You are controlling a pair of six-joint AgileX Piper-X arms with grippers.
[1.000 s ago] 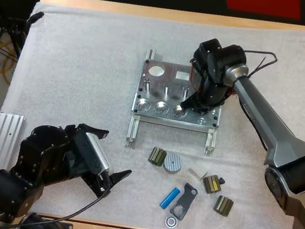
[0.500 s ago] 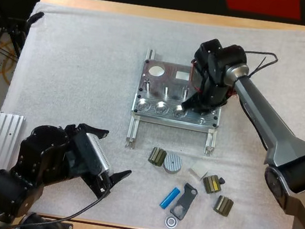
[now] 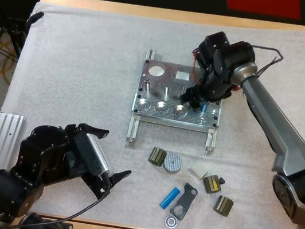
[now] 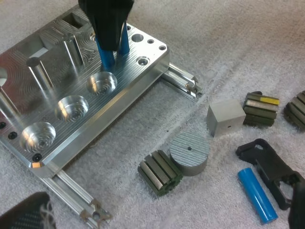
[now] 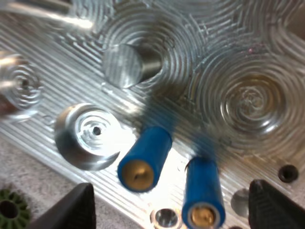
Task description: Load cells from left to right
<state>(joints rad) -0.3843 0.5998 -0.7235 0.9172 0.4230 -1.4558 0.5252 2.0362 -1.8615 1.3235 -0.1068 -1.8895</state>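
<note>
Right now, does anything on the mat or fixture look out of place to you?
A bright blue cylinder lies loose on the white mat among small dark parts. On the metal fixture, under the open right claw, a second blue cylinder seems to lean beside a third, though the viewing angle may cause that.

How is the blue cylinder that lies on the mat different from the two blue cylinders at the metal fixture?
The mat cylinder lies flat; the fixture cylinders stand on end. The mat cylinder rests beside a flat black part; the fixture cylinders stand beside a round pocket of the fixture, under the open right end effector. All three are the same bright blue.
</note>
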